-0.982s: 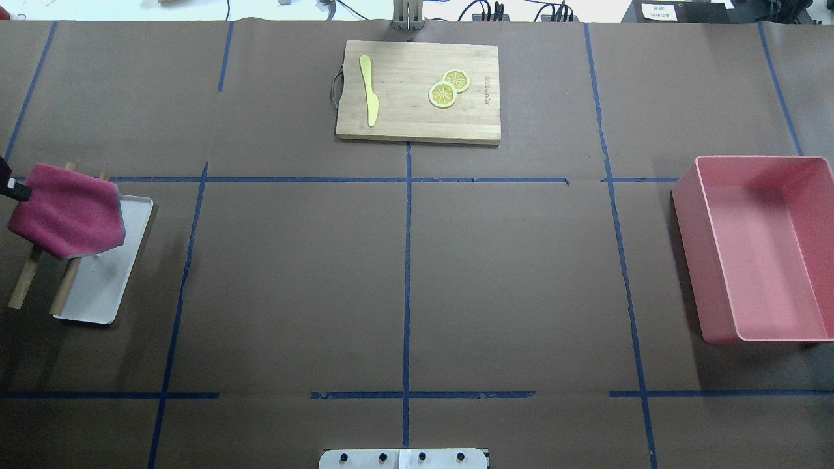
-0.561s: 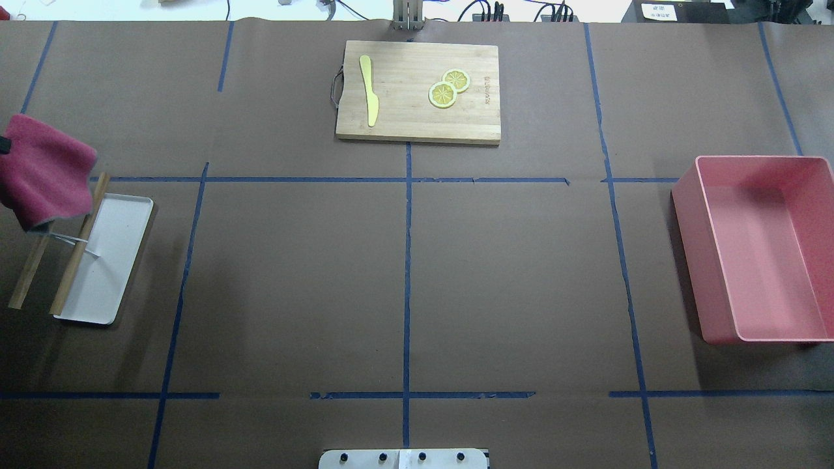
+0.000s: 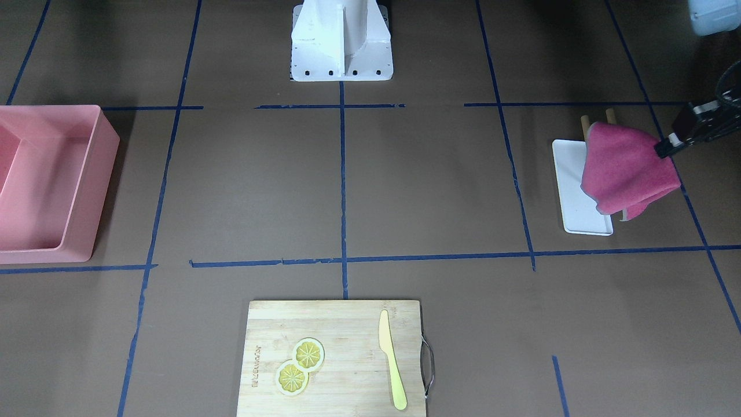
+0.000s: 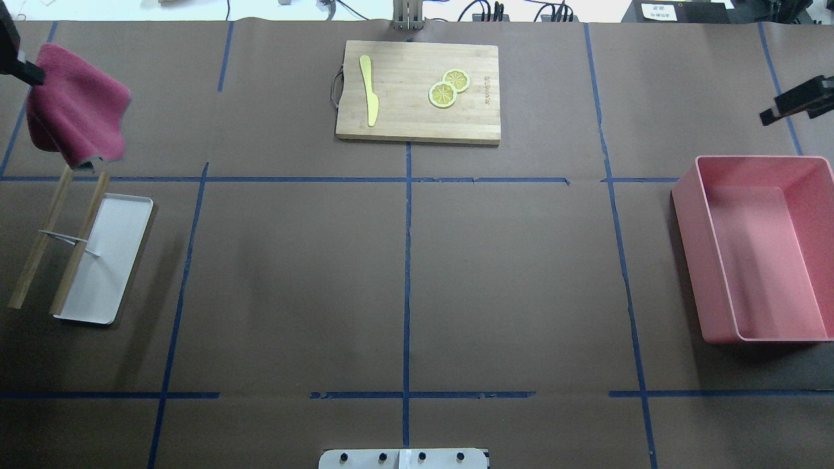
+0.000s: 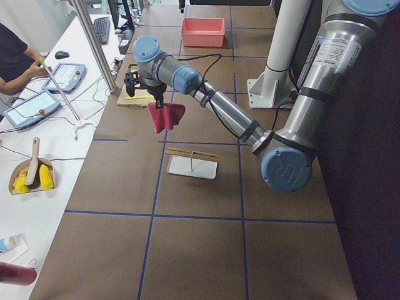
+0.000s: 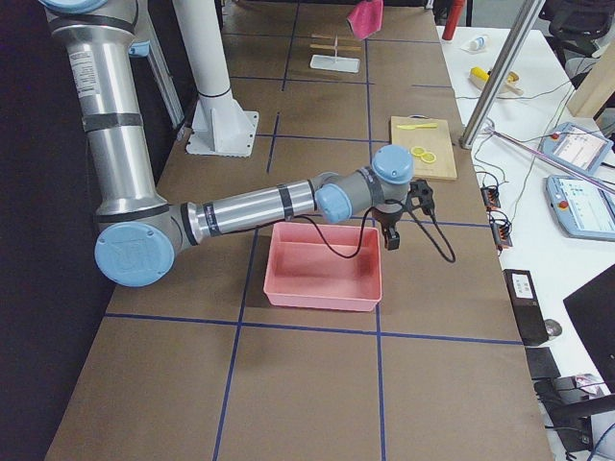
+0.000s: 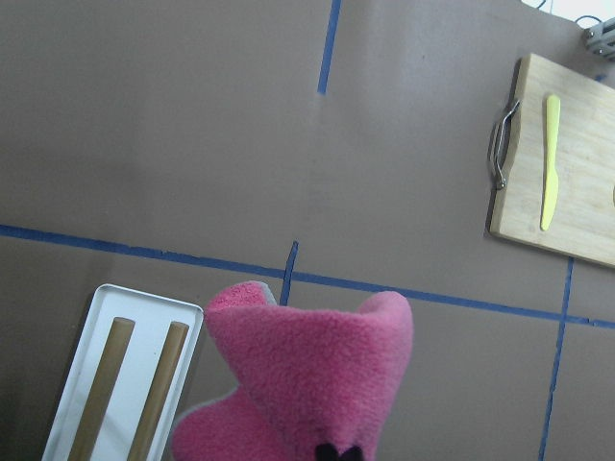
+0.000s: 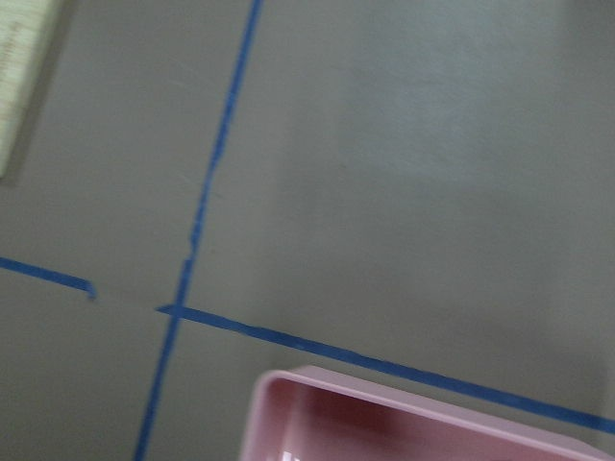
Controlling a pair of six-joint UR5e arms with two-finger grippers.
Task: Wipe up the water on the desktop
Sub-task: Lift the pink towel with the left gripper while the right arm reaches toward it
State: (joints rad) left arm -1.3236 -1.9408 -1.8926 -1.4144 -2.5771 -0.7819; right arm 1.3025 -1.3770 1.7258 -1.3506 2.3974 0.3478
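Observation:
The desktop [image 4: 293, 273] is a matte brown surface with a grid of blue tape lines; I make out no wet patch on it. My left gripper [image 4: 26, 71] is shut on one corner of a magenta cloth [image 4: 78, 104], which hangs free above the far left of the desktop, past the white tray. The cloth also shows in the front view [image 3: 628, 168], in the left wrist view [image 7: 307, 375] and in the exterior left view [image 5: 165, 115]. My right gripper [image 4: 769, 117] hovers above the desktop just beyond the pink bin; I cannot tell if it is open or shut.
A white tray [image 4: 114, 273] with a rack of two wooden rails [image 4: 78, 228] lies at the left. A bamboo cutting board [image 4: 404, 117] with a yellow knife [image 4: 370, 91] and lemon slices [image 4: 448, 88] is at the far middle. A pink bin [image 4: 756, 254] stands at the right.
My left gripper has carried the cloth from over the tray and rack towards the far side of the table. My right gripper has come into the overhead view at the right edge.

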